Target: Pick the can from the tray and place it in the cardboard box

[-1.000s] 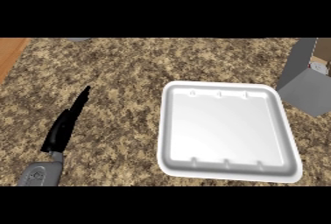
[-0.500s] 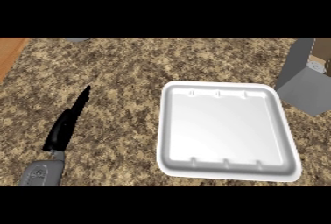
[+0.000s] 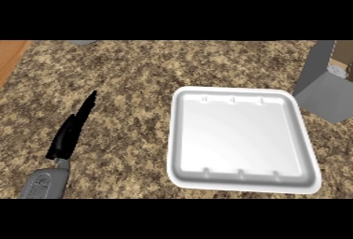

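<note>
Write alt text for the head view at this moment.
A white tray lies empty on a speckled stone counter. A grey box stands at the right edge, and the left hand rests at lower left, fingers straight.

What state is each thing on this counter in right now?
tray: white, lying flat on the counter, nothing on it.
cardboard box: at the view's right edge, top open, a round grey top, perhaps the can, just visible inside.
left hand: open, straight fingers, holding nothing.
right hand: out of view.
</note>
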Available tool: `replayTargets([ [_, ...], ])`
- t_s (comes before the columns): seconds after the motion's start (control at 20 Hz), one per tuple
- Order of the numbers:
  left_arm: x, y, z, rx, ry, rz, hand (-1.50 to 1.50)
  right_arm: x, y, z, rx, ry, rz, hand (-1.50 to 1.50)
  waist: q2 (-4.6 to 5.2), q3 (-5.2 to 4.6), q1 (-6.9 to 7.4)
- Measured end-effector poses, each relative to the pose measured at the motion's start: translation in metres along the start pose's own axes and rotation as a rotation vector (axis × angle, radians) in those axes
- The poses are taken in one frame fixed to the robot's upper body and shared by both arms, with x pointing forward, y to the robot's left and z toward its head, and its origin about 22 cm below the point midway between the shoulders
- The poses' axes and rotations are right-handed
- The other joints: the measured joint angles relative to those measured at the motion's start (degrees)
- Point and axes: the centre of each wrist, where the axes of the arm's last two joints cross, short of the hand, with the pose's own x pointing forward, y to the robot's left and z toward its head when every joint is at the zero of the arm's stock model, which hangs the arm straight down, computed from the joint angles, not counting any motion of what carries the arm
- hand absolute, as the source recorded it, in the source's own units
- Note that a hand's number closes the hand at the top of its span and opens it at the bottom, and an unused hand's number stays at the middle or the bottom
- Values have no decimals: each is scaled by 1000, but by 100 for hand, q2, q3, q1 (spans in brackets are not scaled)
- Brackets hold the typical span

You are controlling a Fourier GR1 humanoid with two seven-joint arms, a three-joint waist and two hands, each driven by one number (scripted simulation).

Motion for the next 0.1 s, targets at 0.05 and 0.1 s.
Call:
replayTargets([
  [0.05,-1,1,1,1,1,-2,0,-4,-4,1,2,0,8,-150,-2,-1,1],
  [0.1,1,3,3,0,2,-2,0,-6,-8,2,4,-2,14,-150,-3,0,8],
])
